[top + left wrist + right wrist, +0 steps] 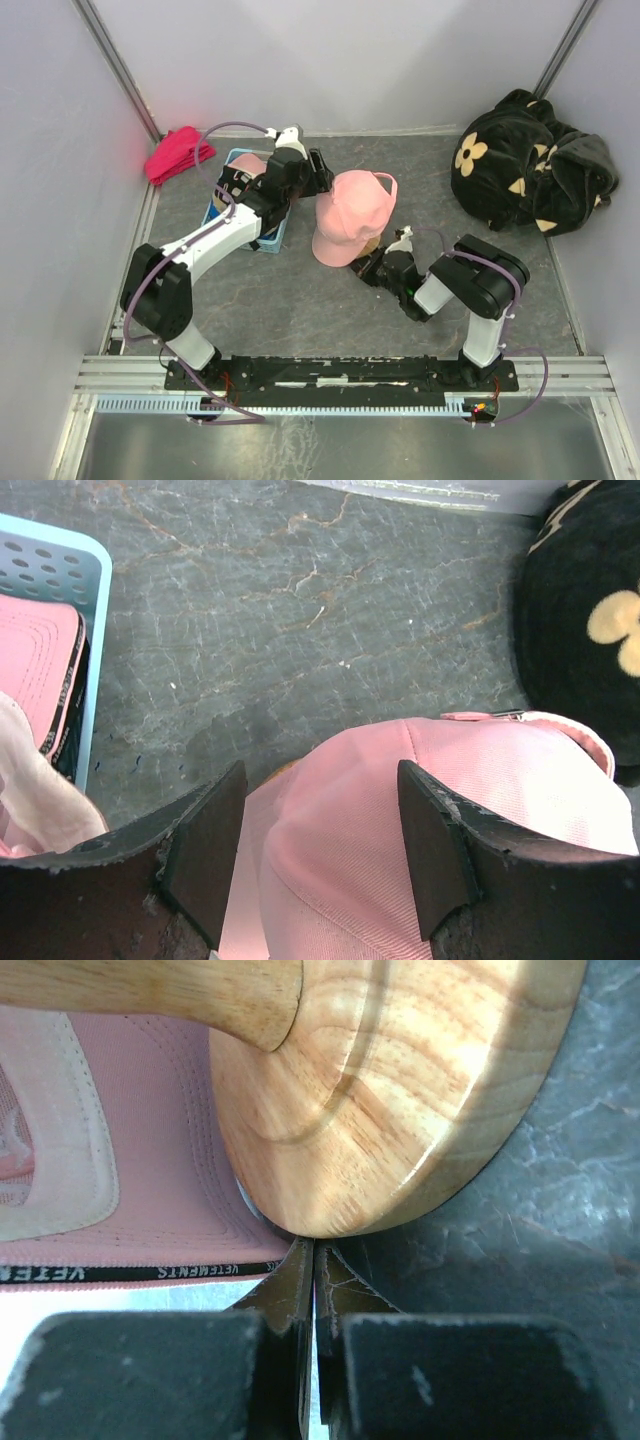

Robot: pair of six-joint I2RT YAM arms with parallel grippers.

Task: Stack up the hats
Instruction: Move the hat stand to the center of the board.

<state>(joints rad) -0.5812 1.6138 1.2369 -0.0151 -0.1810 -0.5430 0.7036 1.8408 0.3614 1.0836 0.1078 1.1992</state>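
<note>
A pink hat point(350, 215) sits mid-table on a wooden stand point(400, 1090). My left gripper point(322, 175) hangs open just behind and above it. In the left wrist view the hat's crown point(520, 780) lies between and below the spread fingers point(205, 850). Another pink hat point(35, 660) with a black lettered band lies in the light blue basket point(95, 610). My right gripper point(314, 1250) is shut, its tips against the stand's round base, under the hat's brim point(150, 1160). In the top view it point(372, 268) lies low at the hat's near right side.
The blue basket point(215, 205) stands left of the hat, partly under my left arm. A red-pink cloth bundle point(178, 153) lies at the back left. Black plush fabric with beige flowers point(530, 165) fills the back right corner. Walls close in three sides.
</note>
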